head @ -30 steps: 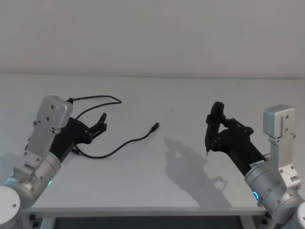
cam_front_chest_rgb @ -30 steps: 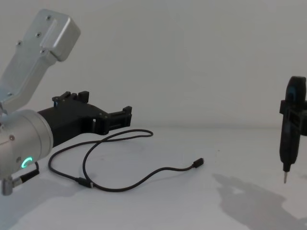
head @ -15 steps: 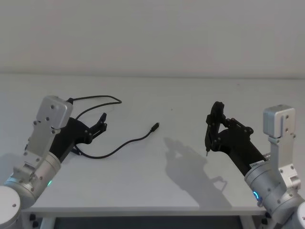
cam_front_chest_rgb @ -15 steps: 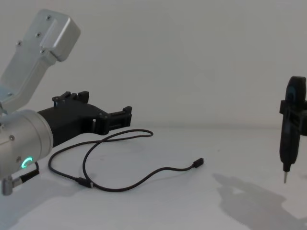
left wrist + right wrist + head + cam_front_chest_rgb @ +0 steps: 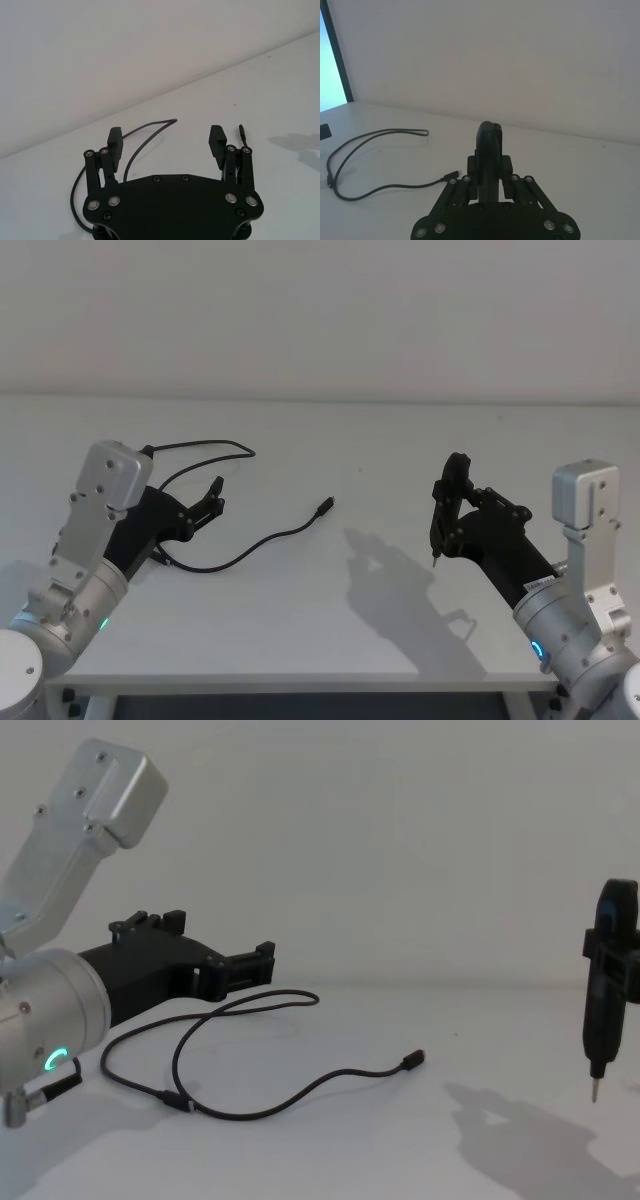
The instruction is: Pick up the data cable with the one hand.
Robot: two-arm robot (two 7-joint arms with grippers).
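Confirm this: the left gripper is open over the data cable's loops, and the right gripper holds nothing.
Wrong: the right gripper is shut on a short black object with a thin metal tip, as the chest view shows. The left gripper is open over the data cable's loops.

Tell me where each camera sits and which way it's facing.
Head: up high, looking down at the table, the cable, the left gripper and the right gripper.
Chest: low, looking across; a gripper at each edge.
Left wrist: behind its open fingers, facing the cable.
Right wrist: behind fingers shut on a short black tool.
All four share the cable.
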